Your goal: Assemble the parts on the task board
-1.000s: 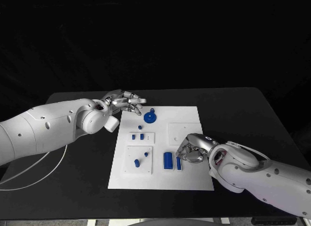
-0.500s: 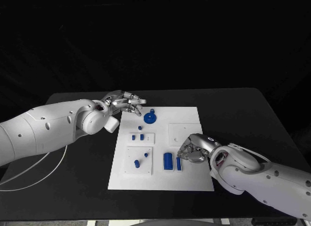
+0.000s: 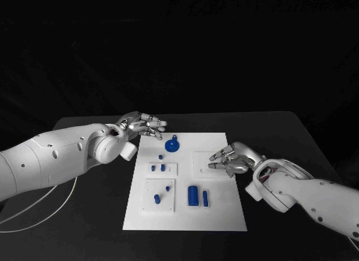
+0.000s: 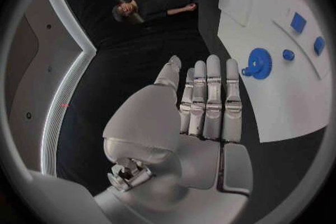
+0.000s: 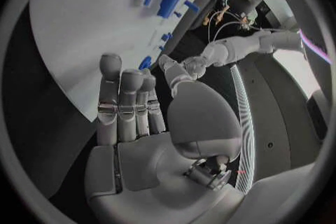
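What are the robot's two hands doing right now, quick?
Left hand: open, fingers straight, holding nothing.
Right hand: open, holding nothing.

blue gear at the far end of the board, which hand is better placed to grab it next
Probably the left. The left hand hovers open at the task board's far left corner, right beside the blue gear. The right hand, also empty, sits over the board's right edge, farther from the gear.

Dim around me; the board (image 3: 187,185) is the brightest thing, evenly lit, black beyond it. My wrist views bend its edges, ringed by dark frame.
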